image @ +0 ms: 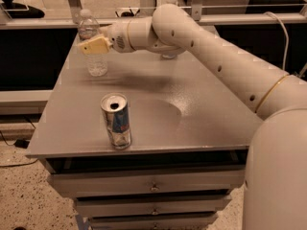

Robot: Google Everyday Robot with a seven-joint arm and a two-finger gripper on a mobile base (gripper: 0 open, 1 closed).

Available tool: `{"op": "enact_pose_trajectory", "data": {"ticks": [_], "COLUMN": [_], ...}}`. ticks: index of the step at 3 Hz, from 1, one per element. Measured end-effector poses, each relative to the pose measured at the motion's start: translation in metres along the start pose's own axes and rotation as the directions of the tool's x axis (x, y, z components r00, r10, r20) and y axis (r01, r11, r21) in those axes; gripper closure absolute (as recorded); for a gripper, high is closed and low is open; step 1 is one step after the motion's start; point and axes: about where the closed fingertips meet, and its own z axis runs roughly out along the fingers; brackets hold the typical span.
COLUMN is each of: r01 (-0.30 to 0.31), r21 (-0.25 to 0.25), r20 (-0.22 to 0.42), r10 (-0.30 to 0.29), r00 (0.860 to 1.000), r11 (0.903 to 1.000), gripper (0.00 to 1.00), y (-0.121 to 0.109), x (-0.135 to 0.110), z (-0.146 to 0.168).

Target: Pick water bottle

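Note:
The water bottle (96, 63) is clear ribbed plastic with a white cap. It stands upright near the far left corner of the grey table (201, 109). My gripper (92, 46) has tan tips and reaches in from the right at the bottle's mid-height. It overlaps the bottle just below its shoulder. Whether it touches the bottle cannot be told. My white arm (216, 56) stretches across the back of the table from the lower right.
A blue-and-silver drink can (115, 120) stands open-topped near the table's front left edge. The base of another clear bottle (169, 56) shows under my arm at the back. Drawers (153, 186) sit below the tabletop. Dark shelving runs behind.

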Motion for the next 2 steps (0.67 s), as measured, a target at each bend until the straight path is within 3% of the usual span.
{"op": "enact_pose_trajectory", "data": {"ticks": [2], "r01": [-0.016], "r21": [-0.013], "r20": [0.041], "r10": [0.016], "r00": [0.999], "r11": [0.9998], "gripper": [0.82], "y": [0.003], "x": [-0.010], "z": [-0.016]}}
